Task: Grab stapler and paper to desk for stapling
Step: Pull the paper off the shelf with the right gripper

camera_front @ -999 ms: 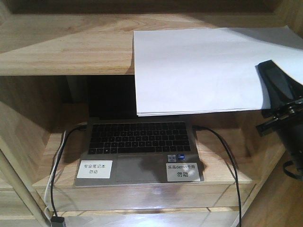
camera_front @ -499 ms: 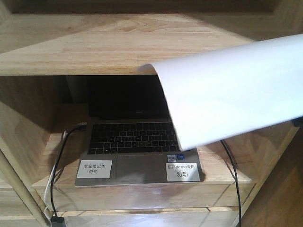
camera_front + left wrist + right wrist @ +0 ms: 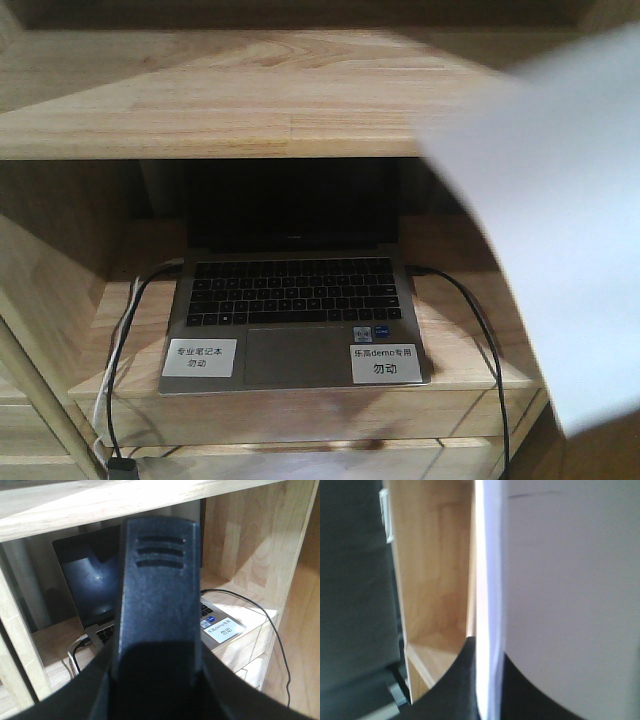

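Observation:
The white paper (image 3: pixel 560 230) hangs blurred at the right of the front view, held in the air in front of the shelf. In the right wrist view the paper (image 3: pixel 560 580) runs edge-on between two black fingers, and my right gripper (image 3: pixel 489 680) is shut on it. In the left wrist view the black stapler (image 3: pixel 157 595), with three grooves near its tip, stands up between the dark fingers of my left gripper (image 3: pixel 157 672), which is shut on it. The desk is out of view. Neither gripper shows in the front view.
A wooden shelf unit (image 3: pixel 200 100) fills the front view. An open laptop (image 3: pixel 295 310) with two white labels sits in its lower bay. Black cables (image 3: pixel 480 330) trail off both sides of the laptop. The shelf's side panel (image 3: pixel 250 545) stands to the right.
The paper was held flat in the air in front of the shelf earlier. It has since been lifted, curled and moved to the right. The right gripper has left the front view.

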`<state>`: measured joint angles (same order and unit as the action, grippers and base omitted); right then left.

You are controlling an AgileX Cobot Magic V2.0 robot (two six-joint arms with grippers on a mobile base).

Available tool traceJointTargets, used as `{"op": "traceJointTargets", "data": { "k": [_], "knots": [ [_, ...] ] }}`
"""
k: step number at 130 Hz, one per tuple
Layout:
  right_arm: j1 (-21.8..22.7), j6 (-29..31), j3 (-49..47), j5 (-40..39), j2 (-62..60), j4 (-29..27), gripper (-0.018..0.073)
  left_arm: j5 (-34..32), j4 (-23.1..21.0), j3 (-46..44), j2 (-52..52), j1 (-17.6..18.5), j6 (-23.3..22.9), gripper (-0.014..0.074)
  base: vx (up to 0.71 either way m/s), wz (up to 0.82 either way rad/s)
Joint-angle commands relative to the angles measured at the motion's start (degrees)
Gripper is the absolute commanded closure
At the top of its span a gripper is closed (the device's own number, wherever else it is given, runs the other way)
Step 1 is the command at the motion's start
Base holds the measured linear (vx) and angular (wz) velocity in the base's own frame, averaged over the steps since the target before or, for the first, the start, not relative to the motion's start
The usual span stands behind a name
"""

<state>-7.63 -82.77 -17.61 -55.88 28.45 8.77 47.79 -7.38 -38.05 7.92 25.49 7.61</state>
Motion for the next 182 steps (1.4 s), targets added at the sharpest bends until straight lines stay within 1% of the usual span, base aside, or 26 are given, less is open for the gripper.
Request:
{"op": "traceJointTargets", "data": {
  "k": [1, 24, 42, 74, 98, 127, 182],
  "knots": [
    [1.9, -1.0, 0.3, -1.0, -2.7, 2.5, 0.0566, -6.6, -0.8, -1.7, 0.9, 0.2, 0.0, 0.0602, 0.0, 0.0],
    [4.5, -8.4, 7.1, -0.9, -7.2, 2.4, 0.0566, -6.6, -0.8, -1.7, 0.9, 0.2, 0.0, 0.0602, 0.0, 0.0],
    [4.8, -10.0, 11.1, -1.1, -10.4, 2.5, 0.0566, -6.6, -0.8, -1.7, 0.9, 0.2, 0.0, 0.0602, 0.0, 0.0],
    [4.8, -10.1, 12.1, -0.7, -13.0, 2.7, 0.0566, -6.6, -0.8, -1.7, 0.9, 0.2, 0.0, 0.0602, 0.0, 0.0],
    [4.8, -10.1, 12.1, -0.6, -13.0, 2.8, 0.0566, -6.6, -0.8, -1.7, 0.9, 0.2, 0.0, 0.0602, 0.0, 0.0],
    [4.8, -10.0, 12.1, -0.6, -13.0, 4.3, 0.0566, -6.6, -0.8, -1.7, 0.9, 0.2, 0.0, 0.0602, 0.0, 0.0],
    [4.8, -9.9, 12.1, -0.7, -13.0, 4.3, 0.0566, -6.6, -0.8, -1.7, 0.9, 0.2, 0.0, 0.0602, 0.0, 0.0]
  ]
}}
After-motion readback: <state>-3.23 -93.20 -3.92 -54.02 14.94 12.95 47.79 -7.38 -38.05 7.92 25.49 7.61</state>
